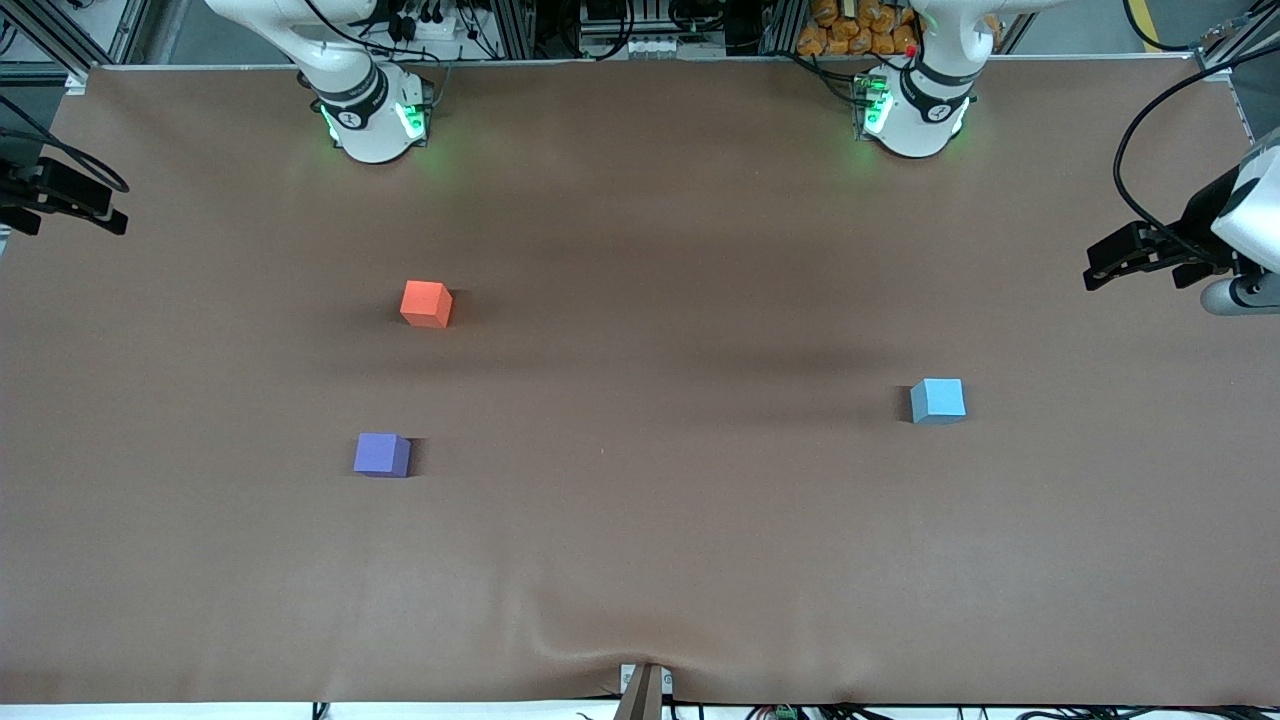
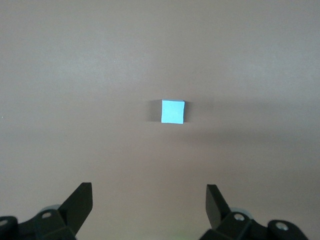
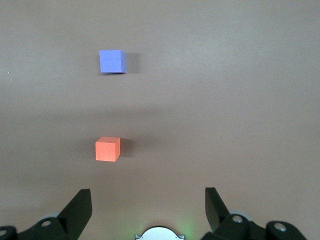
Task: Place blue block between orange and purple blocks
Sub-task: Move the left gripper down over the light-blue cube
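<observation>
Blue block (image 1: 938,400) sits alone on the brown table (image 1: 640,560) toward my left arm's end; front view, reading it as a clock face with centre at mid-table, it lies at about 3 o'clock, the orange block (image 1: 426,303) at about 10 and the purple block (image 1: 381,454) at about 8, nearer the camera than the orange one. Those two stand apart with a bare gap between them, which I judge is the target slot, so the blue cube has most of the table to cross. My left gripper (image 1: 1140,257) hangs at the table's edge on my left arm's end, my right gripper (image 1: 62,196) at the other edge; neither touches anything, both wait. Left wrist view: my left fingers (image 2: 80,202) are spread wide and empty, the blue block (image 2: 173,111) at 12 o'clock from the gap between them, well apart. It is a cube, so no long axis; its faces look nearly square to my fingers, slightly turned. Right wrist view: my right fingers (image 3: 80,210) likewise spread, empty; orange block (image 3: 107,149) near, at 11 o'clock, purple block (image 3: 111,61) past it on the same line.
</observation>
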`<action>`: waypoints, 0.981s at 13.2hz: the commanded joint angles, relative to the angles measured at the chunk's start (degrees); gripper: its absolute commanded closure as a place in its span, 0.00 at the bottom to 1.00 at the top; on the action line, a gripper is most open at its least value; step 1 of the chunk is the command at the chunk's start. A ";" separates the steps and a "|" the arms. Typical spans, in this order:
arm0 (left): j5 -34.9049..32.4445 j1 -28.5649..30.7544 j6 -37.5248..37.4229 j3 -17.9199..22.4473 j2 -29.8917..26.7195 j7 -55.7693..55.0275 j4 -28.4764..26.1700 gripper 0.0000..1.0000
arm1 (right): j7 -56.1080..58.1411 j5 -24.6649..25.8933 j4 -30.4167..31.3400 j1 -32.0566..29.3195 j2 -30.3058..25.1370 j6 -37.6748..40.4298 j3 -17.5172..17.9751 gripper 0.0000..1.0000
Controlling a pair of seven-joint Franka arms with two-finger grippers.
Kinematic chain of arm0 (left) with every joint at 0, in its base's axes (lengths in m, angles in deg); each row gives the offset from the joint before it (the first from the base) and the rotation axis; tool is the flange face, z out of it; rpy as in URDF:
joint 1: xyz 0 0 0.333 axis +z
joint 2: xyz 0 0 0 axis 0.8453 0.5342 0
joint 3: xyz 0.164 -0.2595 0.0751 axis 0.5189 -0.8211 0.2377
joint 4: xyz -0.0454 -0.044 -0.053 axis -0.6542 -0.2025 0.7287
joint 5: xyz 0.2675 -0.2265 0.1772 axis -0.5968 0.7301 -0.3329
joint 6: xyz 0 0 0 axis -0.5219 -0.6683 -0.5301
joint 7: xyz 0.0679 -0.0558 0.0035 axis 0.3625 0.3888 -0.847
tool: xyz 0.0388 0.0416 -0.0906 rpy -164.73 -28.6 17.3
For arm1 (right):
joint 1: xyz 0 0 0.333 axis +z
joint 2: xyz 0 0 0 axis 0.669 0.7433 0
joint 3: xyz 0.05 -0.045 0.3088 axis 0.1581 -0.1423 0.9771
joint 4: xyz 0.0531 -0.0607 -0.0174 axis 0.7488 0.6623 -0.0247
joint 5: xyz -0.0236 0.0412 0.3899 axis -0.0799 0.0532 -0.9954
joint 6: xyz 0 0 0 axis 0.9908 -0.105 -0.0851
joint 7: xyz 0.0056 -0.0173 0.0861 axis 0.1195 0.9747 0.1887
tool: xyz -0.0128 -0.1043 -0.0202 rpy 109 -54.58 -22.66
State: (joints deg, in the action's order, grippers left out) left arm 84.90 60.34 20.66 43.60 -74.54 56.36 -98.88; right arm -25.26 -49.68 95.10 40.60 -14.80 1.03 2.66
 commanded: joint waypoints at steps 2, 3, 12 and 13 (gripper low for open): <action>-0.62 -0.26 -1.00 -0.18 0.14 0.26 0.38 0.00 | -0.17 -0.37 -0.69 -0.46 -0.03 0.71 0.41 0.00; -0.62 -0.26 -1.00 -0.18 0.49 -0.09 -0.06 0.00 | -0.17 -0.37 -0.69 -0.46 -0.03 0.71 0.41 0.00; -0.53 -2.98 8.55 -0.26 8.83 -1.75 -3.91 0.00 | -0.17 -0.37 -0.60 -0.63 -0.03 0.71 0.41 0.00; -0.44 -2.99 12.50 -0.26 8.84 -2.63 -6.98 0.00 | -0.17 -0.37 -0.60 -0.72 0.06 0.71 0.32 0.00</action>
State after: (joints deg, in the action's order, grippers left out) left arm 84.90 57.77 28.16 43.45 -65.80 55.36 -101.85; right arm -25.26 -49.67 95.10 40.59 -14.80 1.06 2.77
